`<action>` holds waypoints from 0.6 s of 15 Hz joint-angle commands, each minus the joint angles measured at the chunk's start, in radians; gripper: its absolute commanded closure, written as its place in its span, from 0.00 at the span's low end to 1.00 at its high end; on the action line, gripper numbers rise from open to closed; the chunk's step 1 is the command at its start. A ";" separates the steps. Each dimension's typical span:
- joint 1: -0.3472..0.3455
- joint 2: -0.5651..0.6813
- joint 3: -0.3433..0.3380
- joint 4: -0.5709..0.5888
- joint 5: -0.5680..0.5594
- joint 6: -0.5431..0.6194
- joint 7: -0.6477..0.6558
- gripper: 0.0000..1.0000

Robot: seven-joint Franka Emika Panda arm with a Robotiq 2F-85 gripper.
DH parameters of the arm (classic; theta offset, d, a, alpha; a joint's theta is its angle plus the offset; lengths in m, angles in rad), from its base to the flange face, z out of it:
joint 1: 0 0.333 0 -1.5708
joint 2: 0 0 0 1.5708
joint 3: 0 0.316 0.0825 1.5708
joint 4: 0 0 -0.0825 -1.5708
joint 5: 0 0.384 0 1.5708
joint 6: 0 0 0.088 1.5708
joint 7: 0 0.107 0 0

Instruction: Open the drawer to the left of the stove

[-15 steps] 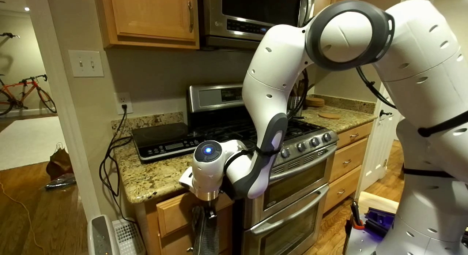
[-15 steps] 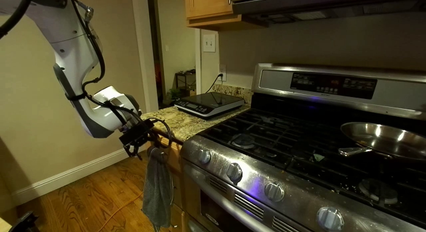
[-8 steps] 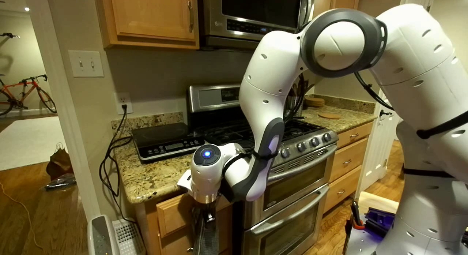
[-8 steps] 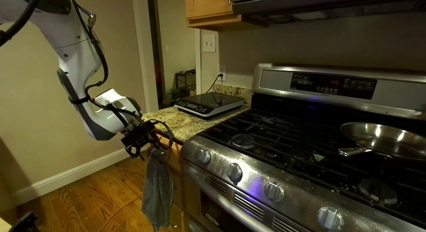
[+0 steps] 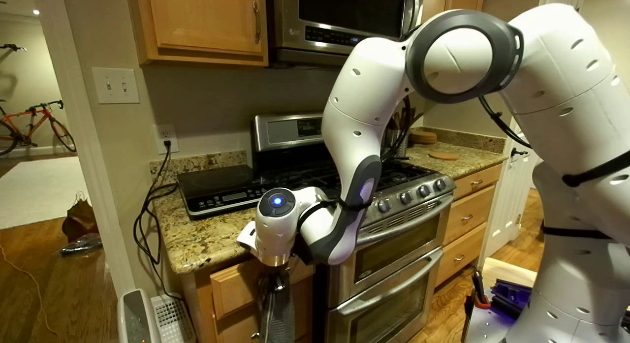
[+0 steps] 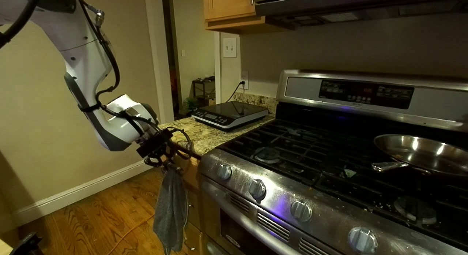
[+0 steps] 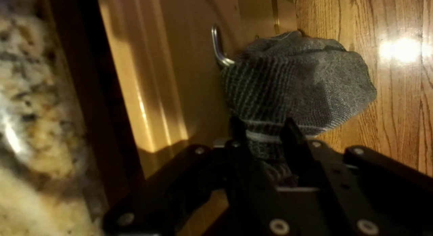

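The honey-oak drawer (image 5: 235, 290) sits under the granite edge, left of the steel stove (image 6: 278, 196); its front stands close against the cabinet. On its metal handle (image 7: 220, 49) hangs a grey towel (image 6: 171, 211), hiding part of the bar. In the wrist view the black fingers (image 7: 297, 151) stand on either side of the bunched towel, which fills the gap between them. My gripper (image 7: 264, 124) is shut on this cloth at the drawer front. Whether the handle bar is also between the jaws cannot be seen.
Above the drawer runs the granite countertop (image 6: 193, 134), bearing a black induction cooktop (image 6: 230, 114). A steel pan (image 6: 420, 152) rests on the stove grates. A white appliance (image 5: 140, 316) stands on the floor beside the cabinet, near hanging black cords (image 5: 147, 225).
The jaws have closed from wide apart onto the towel. My gripper has come in against the drawer front, and the towel's lower end has swung slightly away from the cabinet.
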 commanded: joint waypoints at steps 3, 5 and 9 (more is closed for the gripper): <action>0.012 0.014 -0.005 -0.017 -0.025 0.057 0.015 0.88; 0.017 0.005 -0.002 -0.036 -0.032 0.066 0.017 0.89; 0.044 -0.019 -0.009 -0.085 -0.075 0.082 0.046 0.89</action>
